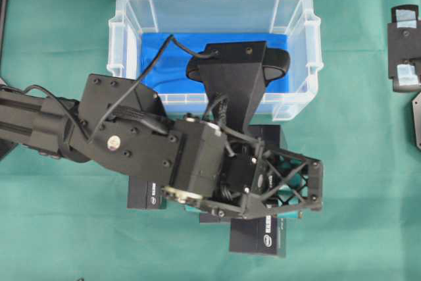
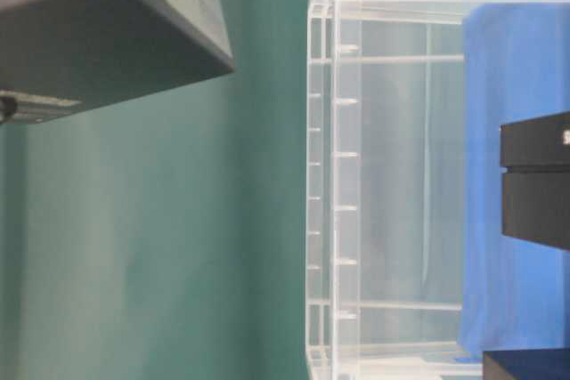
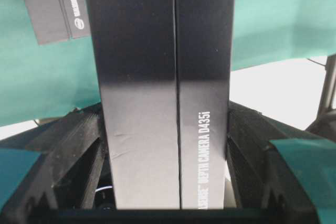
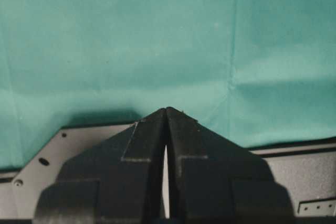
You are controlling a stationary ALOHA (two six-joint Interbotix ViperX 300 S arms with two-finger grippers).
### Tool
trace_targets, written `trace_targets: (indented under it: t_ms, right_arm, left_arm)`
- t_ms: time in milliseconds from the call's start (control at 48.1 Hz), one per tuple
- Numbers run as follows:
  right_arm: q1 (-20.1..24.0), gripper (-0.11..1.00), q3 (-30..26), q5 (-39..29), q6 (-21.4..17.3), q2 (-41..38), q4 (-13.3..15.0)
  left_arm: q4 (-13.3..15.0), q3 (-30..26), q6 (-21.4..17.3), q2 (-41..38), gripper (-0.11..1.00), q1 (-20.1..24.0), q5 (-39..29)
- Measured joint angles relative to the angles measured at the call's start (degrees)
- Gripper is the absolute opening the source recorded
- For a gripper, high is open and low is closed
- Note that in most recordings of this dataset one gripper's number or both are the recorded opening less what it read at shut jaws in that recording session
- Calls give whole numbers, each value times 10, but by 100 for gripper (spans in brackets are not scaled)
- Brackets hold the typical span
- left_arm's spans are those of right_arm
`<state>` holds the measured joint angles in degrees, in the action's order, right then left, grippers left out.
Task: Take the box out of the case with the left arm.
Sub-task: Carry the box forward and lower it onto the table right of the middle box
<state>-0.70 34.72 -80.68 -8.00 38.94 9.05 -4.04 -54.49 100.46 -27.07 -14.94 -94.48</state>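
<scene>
your left hand (image 1: 289, 192) is clamped on the box (image 3: 163, 93), already outside the case (image 1: 131, 11), over boxes on the tabletop (image 1: 368, 195); its long axis runs straight out between the fingers.

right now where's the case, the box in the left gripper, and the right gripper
case (image 1: 125, 27): overhead view, clear left rim
box (image 3: 157, 103): left wrist view, black face between the finger pads
right gripper (image 4: 166, 114): right wrist view, where the shut fingertips meet
</scene>
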Motion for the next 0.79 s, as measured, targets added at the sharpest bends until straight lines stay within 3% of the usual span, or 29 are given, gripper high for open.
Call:
trace_targets:
  t_ms: [520, 790]
  right_arm:
    - [0, 0, -1, 0, 0, 0, 0]
    - [-1, 0, 0, 0, 0, 0, 0]
  left_arm:
    - [0, 7, 0, 4, 60, 5, 0]
    - [0, 91, 0, 7, 60, 6, 19]
